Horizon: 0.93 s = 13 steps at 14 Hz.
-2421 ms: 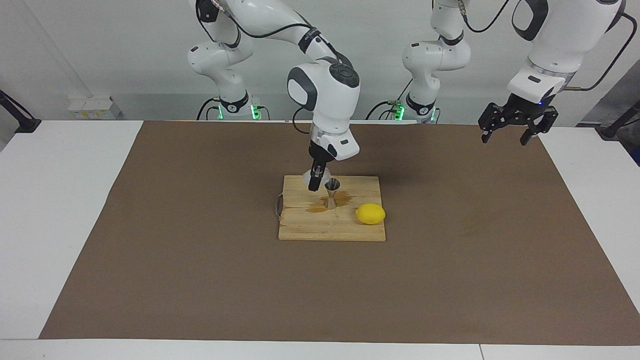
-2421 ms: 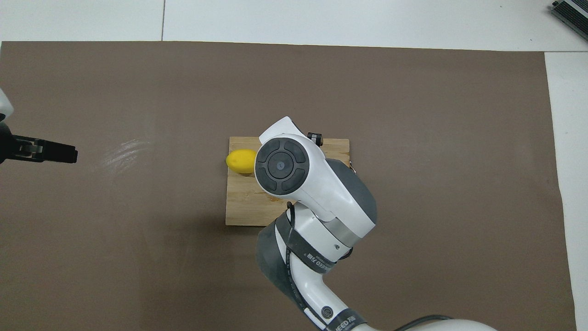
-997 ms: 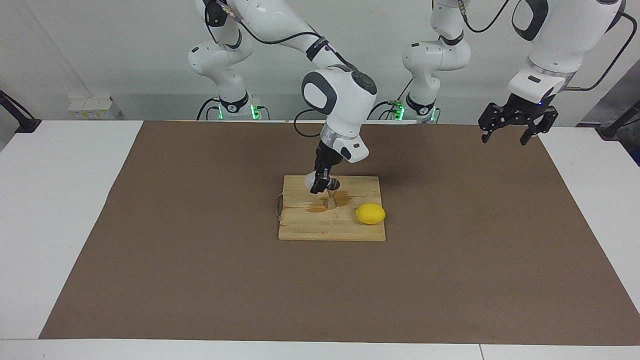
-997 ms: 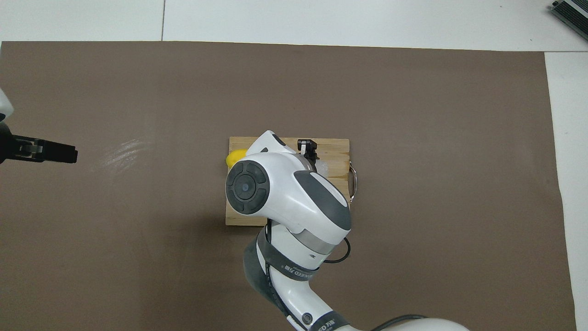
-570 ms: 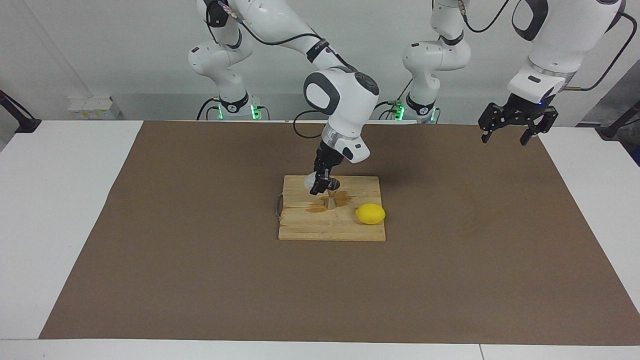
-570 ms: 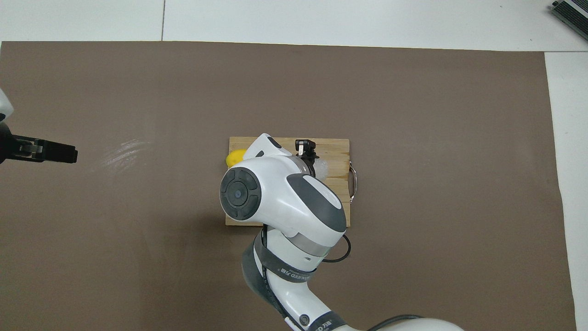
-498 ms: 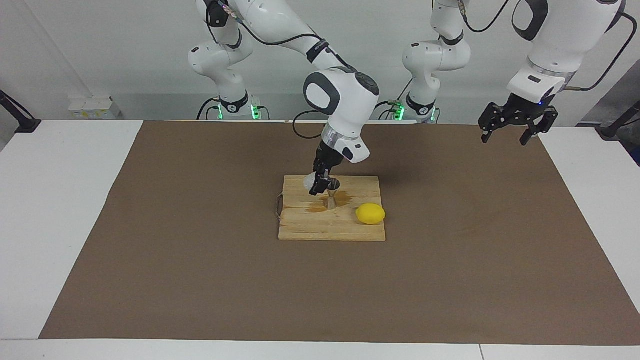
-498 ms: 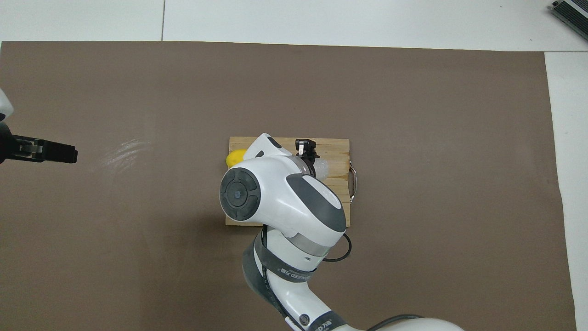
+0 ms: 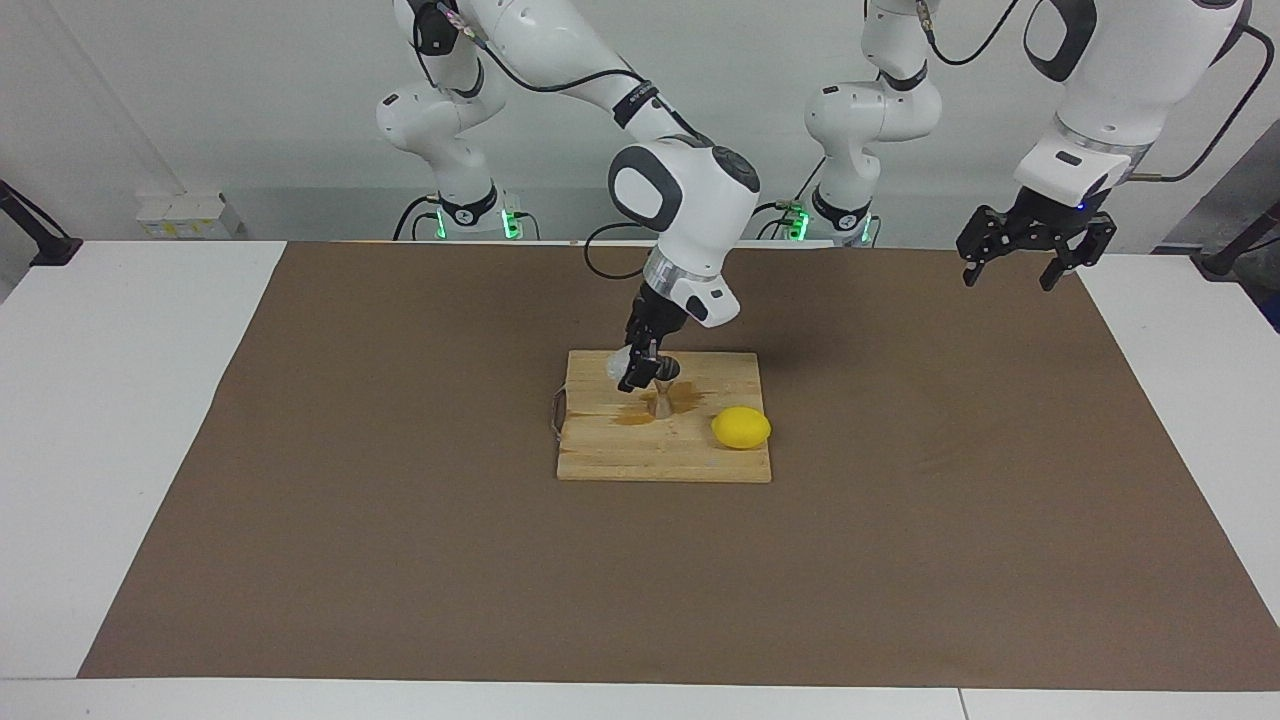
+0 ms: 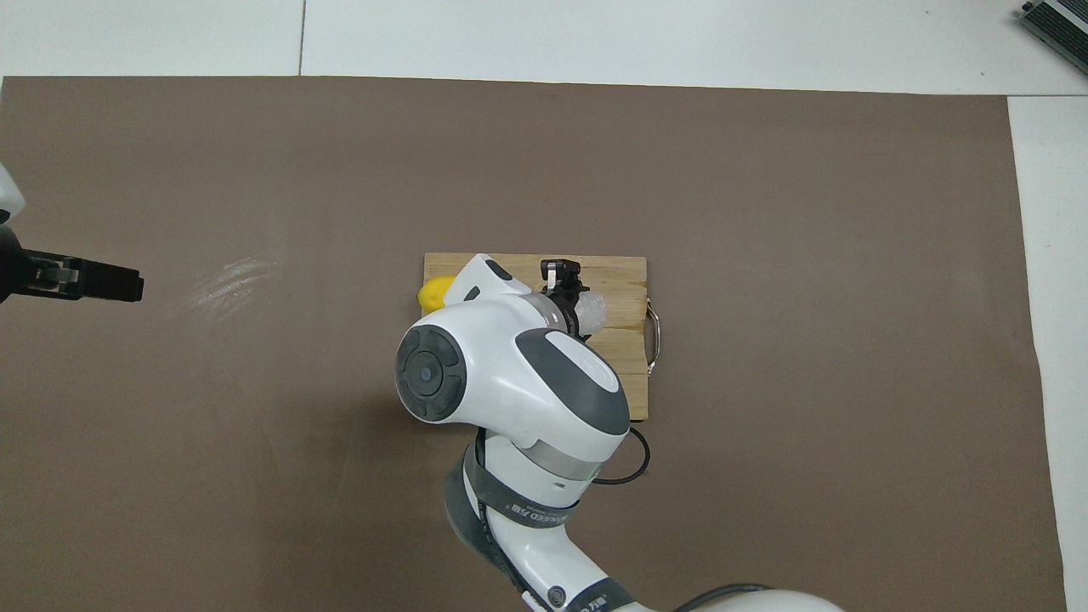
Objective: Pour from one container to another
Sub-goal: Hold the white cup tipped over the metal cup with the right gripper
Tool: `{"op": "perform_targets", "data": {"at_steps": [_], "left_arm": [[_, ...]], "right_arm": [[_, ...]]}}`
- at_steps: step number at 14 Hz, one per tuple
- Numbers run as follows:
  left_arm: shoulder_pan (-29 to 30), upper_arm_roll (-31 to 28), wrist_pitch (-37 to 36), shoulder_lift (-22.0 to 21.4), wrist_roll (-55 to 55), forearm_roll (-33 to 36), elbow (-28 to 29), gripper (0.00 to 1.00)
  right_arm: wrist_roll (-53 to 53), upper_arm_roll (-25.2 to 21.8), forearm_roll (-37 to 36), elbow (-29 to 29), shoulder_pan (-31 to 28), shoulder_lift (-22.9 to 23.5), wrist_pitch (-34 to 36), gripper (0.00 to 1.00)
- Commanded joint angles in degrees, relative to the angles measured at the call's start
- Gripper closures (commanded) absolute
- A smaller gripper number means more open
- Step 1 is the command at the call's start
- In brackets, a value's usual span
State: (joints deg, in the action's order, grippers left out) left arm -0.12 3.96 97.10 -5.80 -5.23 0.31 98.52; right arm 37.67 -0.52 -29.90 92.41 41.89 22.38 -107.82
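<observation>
Our right end effector (image 9: 633, 374) is clamped on the glass cup (image 9: 620, 364), holding it tipped over the steel jigger (image 9: 663, 392), which stands on the wooden board (image 9: 600, 450) nearer to the robots than the lemon (image 9: 741, 428). Compared with a couple of seconds ago, our right arm has swung its wrist toward the left arm's end, tilting the cup further; the overhead view now shows the cup (image 10: 592, 310). An amber wet patch (image 9: 630, 418) lies around the jigger. Our left end effector (image 9: 1020, 262) waits open above the brown mat (image 9: 400, 540) on the bench (image 9: 120, 420), unmoved.
</observation>
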Motion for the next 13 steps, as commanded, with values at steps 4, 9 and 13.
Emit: {"op": "perform_targets", "data": {"at_steps": [4, 9, 13], "left_arm": [[0.65, 0.26, 0.37, 0.09, -0.3, -1.27, -0.43, 0.0], [0.65, 0.26, 0.46, 0.09, -0.3, -1.27, -0.43, 0.0], [0.48, 0.26, 0.64, 0.35, -0.22, -1.27, -0.35, 0.0]], "right_arm": [[-1.1, 0.25, -4.28, 0.75, 1.53, -0.23, 1.03, 0.43], [-1.1, 0.25, -4.82, 0.75, 1.71, -0.23, 0.95, 0.43], [-1.45, 0.17, -6.13, 1.45, 1.8, -0.32, 0.95, 0.43]]}}
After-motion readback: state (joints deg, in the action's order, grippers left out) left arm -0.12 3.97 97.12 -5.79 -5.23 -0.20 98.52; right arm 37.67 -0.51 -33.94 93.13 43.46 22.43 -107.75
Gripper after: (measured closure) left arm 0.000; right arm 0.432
